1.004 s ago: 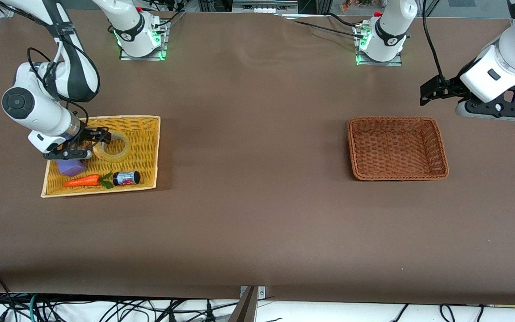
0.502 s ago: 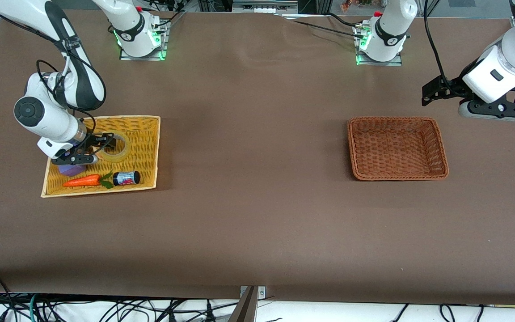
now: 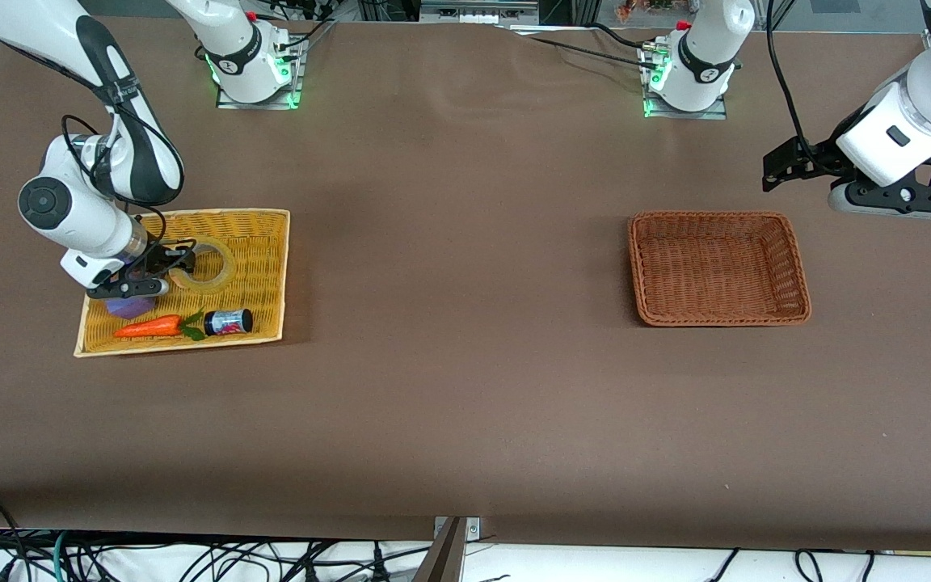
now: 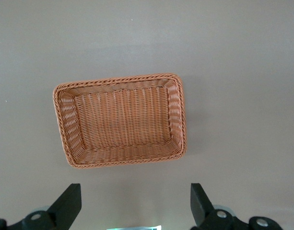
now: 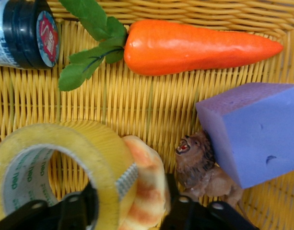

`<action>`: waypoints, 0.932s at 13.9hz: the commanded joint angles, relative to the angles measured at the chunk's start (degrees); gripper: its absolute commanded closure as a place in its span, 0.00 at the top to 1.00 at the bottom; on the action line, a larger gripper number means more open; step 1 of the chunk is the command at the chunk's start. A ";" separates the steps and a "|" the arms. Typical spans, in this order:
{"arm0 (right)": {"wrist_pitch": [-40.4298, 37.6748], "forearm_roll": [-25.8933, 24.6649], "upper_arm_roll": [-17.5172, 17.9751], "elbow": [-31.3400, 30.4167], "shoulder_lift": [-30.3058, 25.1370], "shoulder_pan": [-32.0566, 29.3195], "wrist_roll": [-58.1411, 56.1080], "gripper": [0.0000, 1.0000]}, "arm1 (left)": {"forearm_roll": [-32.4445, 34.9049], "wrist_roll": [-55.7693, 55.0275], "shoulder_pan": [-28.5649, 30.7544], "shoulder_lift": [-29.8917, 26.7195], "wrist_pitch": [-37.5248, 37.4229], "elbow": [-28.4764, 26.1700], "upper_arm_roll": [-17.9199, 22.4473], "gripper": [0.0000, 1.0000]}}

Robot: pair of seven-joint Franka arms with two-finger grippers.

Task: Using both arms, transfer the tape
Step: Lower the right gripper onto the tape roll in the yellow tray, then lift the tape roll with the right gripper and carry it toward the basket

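The tape [image 3: 213, 263], a yellowish translucent ring, lies in the yellow wicker basket [image 3: 267, 242] at the right arm's end of the table. My right gripper [image 3: 177, 263] is down in that basket. In the right wrist view one finger [image 5: 82, 207] sits inside the hole of the tape [image 5: 65, 143]. The other finger [image 5: 178, 207] presses a striped croissant toy [image 5: 147, 182] against the roll's wall, so the jaws clamp both together. My left gripper [image 3: 773, 168] waits open over bare table beside the brown basket [image 3: 716, 317]; nothing is between its fingers [image 4: 70, 201].
In the yellow basket also lie an orange carrot [image 3: 148, 326], a small dark jar [image 3: 229, 322], a purple block [image 3: 128, 307] and a small lion figurine [image 5: 199, 163] against that block. The brown basket [image 4: 118, 82] has nothing in it.
My right gripper came down onto the tape and its fingers closed on the roll's wall and the croissant toy; the tape stayed where it was. The left arm held still.
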 commanded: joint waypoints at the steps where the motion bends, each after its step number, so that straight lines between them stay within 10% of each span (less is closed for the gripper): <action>1: 0.71 -0.86 -0.03 -1.08 -0.63 -0.24 -0.71 0.00 | 0.33 -0.17 0.25 -0.45 -0.10 -0.16 -0.18 1.00; 7: -6.37 -0.51 0.94 1.37 -4.65 -0.15 -0.27 0.00 | 0.24 -0.17 0.25 -0.45 -0.10 -0.16 -0.18 1.00; 13: -29.60 5.12 14.88 16.05 -8.54 -0.06 14.54 0.00 | 0.24 -0.17 0.34 -0.45 -0.19 -0.34 -0.18 1.00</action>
